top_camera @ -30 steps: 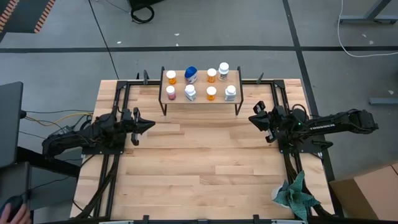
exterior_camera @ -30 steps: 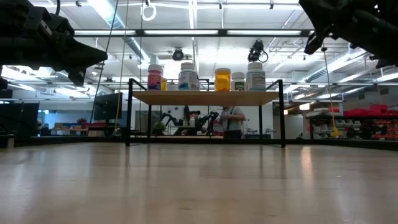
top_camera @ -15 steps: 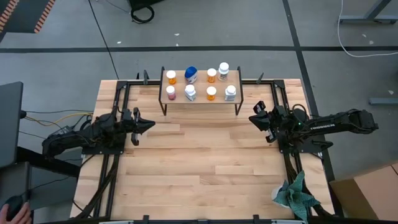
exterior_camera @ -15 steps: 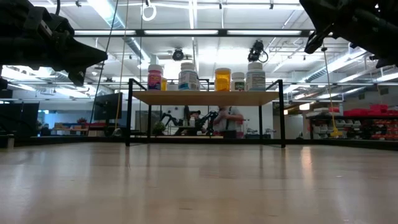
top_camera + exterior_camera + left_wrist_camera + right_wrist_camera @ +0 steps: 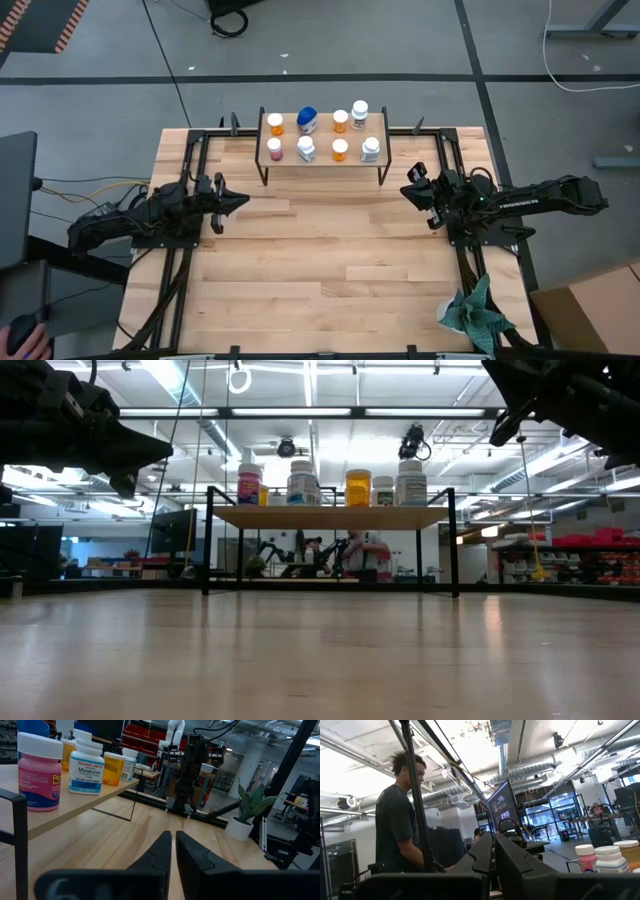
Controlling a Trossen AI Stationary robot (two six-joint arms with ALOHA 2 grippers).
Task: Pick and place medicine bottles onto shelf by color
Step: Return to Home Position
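High view: all eight medicine bottles point(image 5: 340, 150) stand on the shelf point(image 5: 323, 136), and none is visible on the surface point(image 5: 320, 260). The left claw point(image 5: 243, 201) and right claw point(image 5: 408, 190) hang either side of the shelf, apart from it.

Low view: the bottles line the shelf top.

Wrist views: both claws are clenched and hold nothing.

Judged step: homing. The next move calls for no retraction clear of the shelf legs.

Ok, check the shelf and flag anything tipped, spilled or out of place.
Nothing tipped or spilled: all eight medicine bottles stand upright on the shelf. One oddity: an orange bottle sits at the shelf's rear left corner, behind the pink bottle, apart from the other two orange bottles.
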